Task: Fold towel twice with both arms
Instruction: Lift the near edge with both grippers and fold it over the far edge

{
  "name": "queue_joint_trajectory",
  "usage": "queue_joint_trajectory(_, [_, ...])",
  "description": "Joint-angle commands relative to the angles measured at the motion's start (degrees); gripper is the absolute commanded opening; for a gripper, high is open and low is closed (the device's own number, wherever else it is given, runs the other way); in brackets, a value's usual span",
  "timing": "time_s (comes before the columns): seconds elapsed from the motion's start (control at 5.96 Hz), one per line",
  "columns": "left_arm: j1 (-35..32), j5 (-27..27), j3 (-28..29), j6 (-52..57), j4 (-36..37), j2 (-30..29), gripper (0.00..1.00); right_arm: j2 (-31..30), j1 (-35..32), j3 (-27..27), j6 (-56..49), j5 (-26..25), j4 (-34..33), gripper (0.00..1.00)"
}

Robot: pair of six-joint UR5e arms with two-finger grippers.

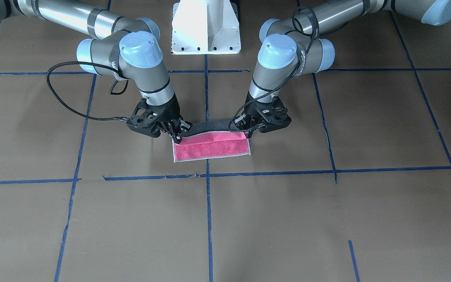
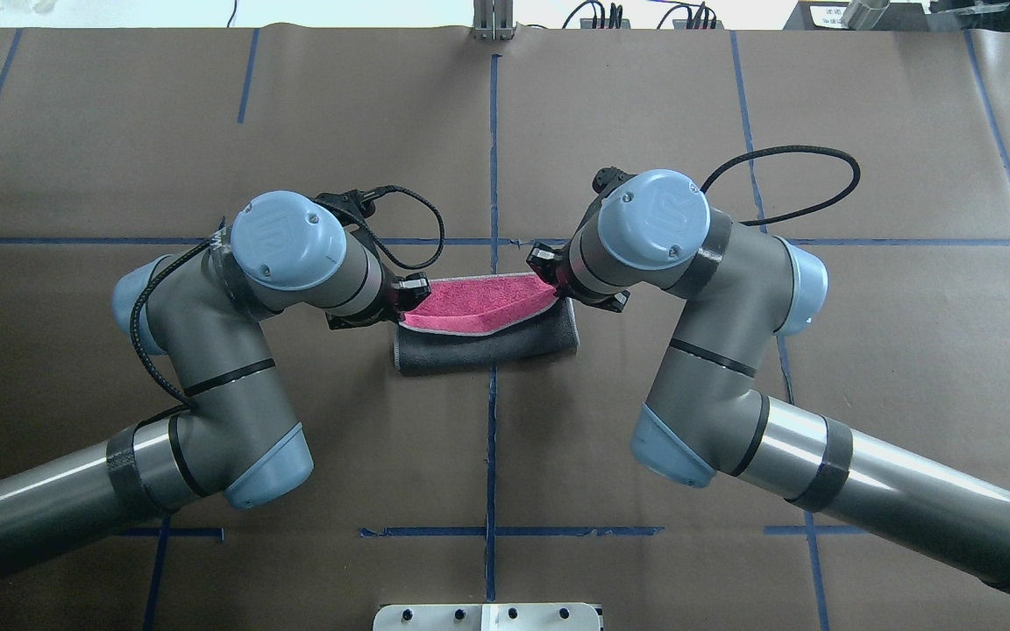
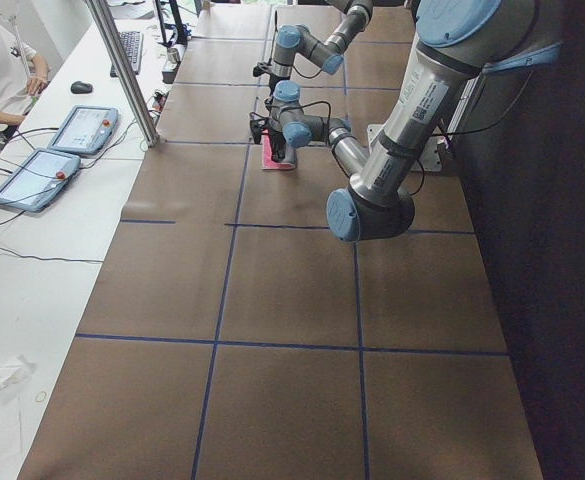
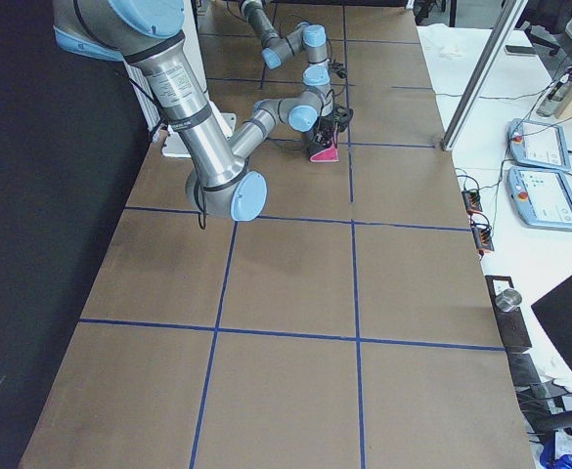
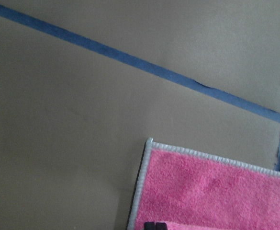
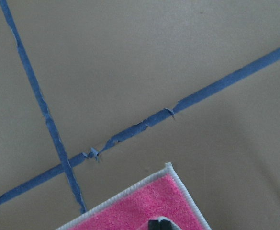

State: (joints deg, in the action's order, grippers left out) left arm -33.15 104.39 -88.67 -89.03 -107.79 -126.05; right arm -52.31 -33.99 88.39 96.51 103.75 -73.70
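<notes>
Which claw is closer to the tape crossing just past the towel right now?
Right. The right claw grips a lifted corner of the towel, slightly to one side of the tape crossing; the left claw holds the other corner, farther off.

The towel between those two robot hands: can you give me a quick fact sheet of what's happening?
towel: pink face up on the table, dark grey underside showing along its raised edge
left hand: shut on one corner of the raised edge
right hand: shut on the other corner
fold: seemingly the first, unfinished; raised edge held above the pink face
table: brown, with blue tape lines
</notes>
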Motion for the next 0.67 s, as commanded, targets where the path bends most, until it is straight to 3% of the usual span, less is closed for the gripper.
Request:
queue_joint_trajectory(0.0, [-1.21, 0.19, 1.3, 0.09, -0.49, -0.95, 0.0, 0.45, -2.13, -2.34, -0.45, 1.54, 2.06, 0.0])
queue_joint_trajectory(0.34, [-1.3, 0.2, 1.83, 0.0, -0.49, -0.96, 0.0, 3.16, -2.49, -6.63, -1.06, 1.98, 2.5, 0.02])
queue_joint_trajectory(0.5, [-1.3, 0.11, 1.92, -0.52, -0.4, -1.22, 0.57, 3.87, -2.49, -7.44, -1.06, 1.98, 2.5, 0.39])
